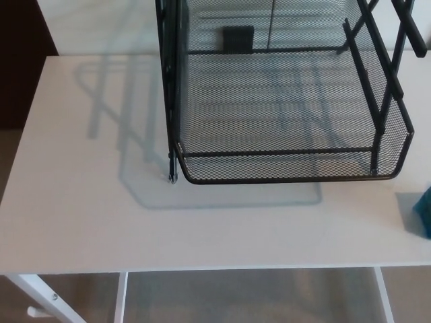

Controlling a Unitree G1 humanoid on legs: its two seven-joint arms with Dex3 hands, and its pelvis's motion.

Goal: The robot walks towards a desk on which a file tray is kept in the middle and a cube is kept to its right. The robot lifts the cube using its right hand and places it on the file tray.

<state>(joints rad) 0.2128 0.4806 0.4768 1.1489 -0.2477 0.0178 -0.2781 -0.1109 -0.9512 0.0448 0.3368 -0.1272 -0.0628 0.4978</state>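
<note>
Black mesh file tray (289,179) on desk (87,202); teal cube (425,214) outside — right edge.

On my feed the file tray (289,176) stands on the counter (87,202), toward the back and a little right of the middle, its low front rim facing me. The cube (424,212) sits on the counter to the tray's right and nearer to me, apart from it, cut off by the picture's right edge.
</note>
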